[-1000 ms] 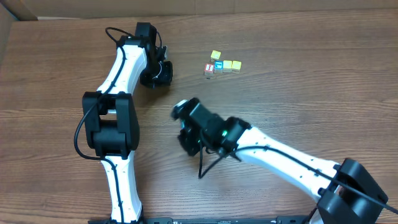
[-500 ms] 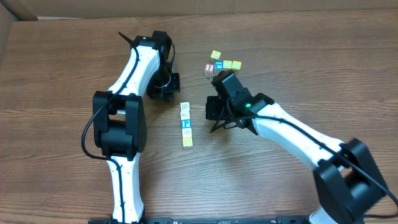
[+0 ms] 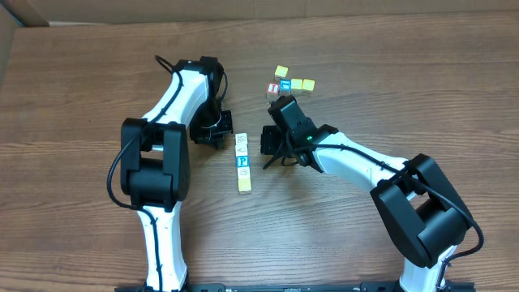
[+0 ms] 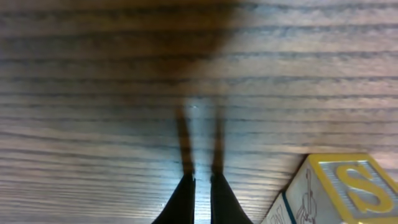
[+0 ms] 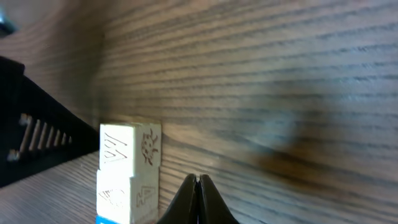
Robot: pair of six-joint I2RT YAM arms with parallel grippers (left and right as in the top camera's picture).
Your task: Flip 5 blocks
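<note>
Wood table point(image 3: 422, 97), row of five blocks point(image 3: 243, 162).

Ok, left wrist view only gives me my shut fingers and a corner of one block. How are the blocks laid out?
Observer: Five blocks lie in one straight line between the two arms, the blue P block in the middle.
Operator: Where is the right gripper?
Observer: The right gripper is shut and empty, beside the line's far half, on the side opposite yours.
Operator: Any other blocks?
Observer: Yes, a separate cluster sits farther back, with a red-faced cube in it.
</note>
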